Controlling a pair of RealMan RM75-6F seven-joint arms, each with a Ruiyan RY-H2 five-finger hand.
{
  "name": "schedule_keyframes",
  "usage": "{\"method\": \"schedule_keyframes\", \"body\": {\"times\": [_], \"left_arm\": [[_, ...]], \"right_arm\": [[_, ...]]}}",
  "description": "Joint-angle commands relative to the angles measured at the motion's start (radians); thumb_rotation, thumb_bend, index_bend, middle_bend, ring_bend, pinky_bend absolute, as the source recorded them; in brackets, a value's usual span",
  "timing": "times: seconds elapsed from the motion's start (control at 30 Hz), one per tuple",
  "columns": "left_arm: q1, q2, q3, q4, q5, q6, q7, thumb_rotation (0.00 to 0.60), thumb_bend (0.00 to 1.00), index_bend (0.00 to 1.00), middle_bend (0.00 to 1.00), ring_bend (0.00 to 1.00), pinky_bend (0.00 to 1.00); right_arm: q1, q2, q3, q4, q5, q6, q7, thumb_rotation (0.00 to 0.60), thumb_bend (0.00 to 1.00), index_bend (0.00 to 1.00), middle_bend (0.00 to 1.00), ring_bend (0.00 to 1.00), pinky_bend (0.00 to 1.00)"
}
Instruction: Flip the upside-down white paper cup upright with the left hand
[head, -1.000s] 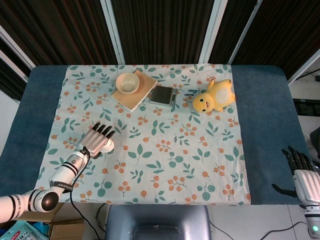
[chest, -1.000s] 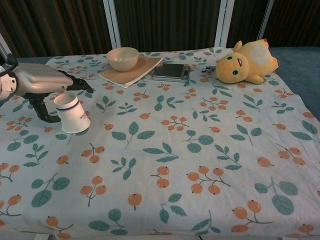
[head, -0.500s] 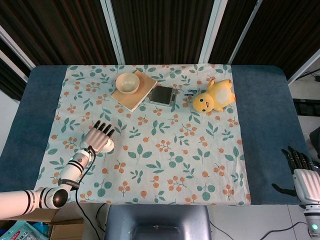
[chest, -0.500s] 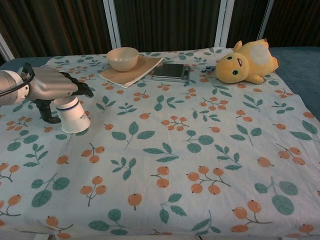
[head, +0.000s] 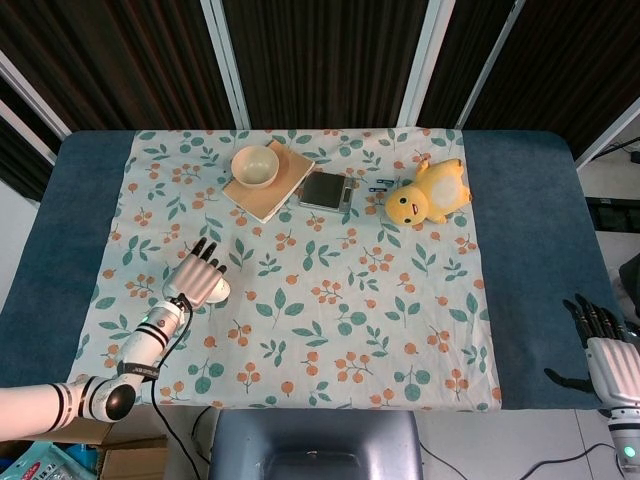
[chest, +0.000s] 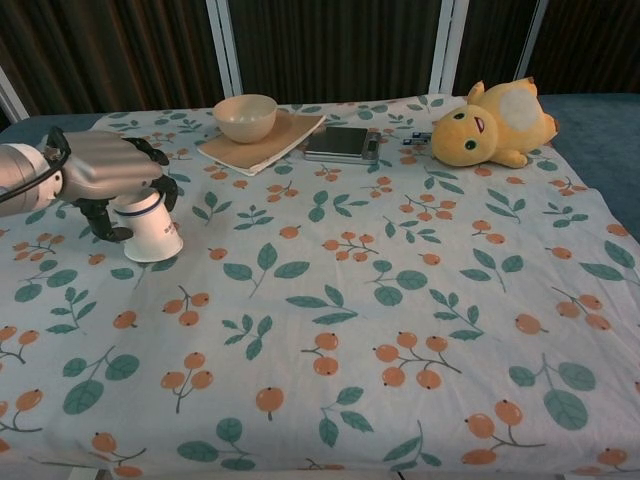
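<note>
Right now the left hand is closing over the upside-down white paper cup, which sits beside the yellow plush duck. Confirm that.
Not quite. The left hand is over the upside-down white paper cup, but the cup sits at the left side of the cloth, far from the yellow plush duck at the far right. The chest view shows this; nothing sits beside the cup.

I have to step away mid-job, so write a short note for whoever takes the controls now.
Left hand: over the top of the paper cup, fingers curling around it; a firm grip cannot be confirmed.
Right hand: idle at the near right table edge, holding nothing, fingers apart.
The cup stands upside down on the cloth, near left.
Done: reach.
Left: grip, lift, flip upright, set down.
</note>
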Motion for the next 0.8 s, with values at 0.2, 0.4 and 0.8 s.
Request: {"method": "schedule_keyframes", "body": {"times": [0.2,0.4,0.8], "left_arm": [[0.068,0.058,-0.075,-0.068,0.098,0.026,-0.262,0.600,0.37,0.33,0.35,0.08,0.03],[0.182,0.091,-0.163,-0.072,0.258,-0.034,-0.785,0.600,0.37,0.33,0.35,0.08,0.05],[0.292,-0.065,-0.126,0.201,0.569,-0.048,-1.387,0.600,0.37,0.29,0.33,0.07,0.09]], "right_arm": [[0.001,0.004,0.001,-0.001,0.004,-0.004,0.004,0.600,0.14,0.00,0.00,0.00,0.00],[0.005,0.004,0.002,0.003,0.010,-0.014,0.007,0.600,0.14,0.00,0.00,0.00,0.00],[0.016,0.009,0.003,-0.022,0.007,-0.024,-0.022,0.600,0.14,0.00,0.00,0.00,0.00]]}}
